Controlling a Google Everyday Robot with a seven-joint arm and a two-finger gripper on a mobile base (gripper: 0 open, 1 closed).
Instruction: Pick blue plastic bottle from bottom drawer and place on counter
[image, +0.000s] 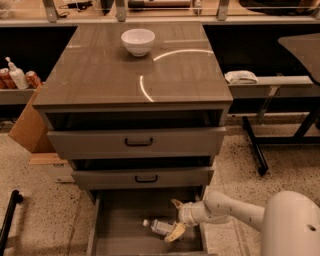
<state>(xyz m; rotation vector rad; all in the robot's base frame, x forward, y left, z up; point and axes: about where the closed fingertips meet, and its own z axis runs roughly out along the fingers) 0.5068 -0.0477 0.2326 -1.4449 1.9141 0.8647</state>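
The tool (175, 218), fingers spread, sits low in the bottom drawer (122, 212) with the blue plastic bottle (161, 227) lying on its side just ahead of its lower finger, cap pointing away, roughly along the tool's reach.

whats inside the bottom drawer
The blue plastic bottle lies on its side on the bottom drawer floor, cap to the left. The end effector is open at its right end. The drawer's rear is hidden under the middle drawer.
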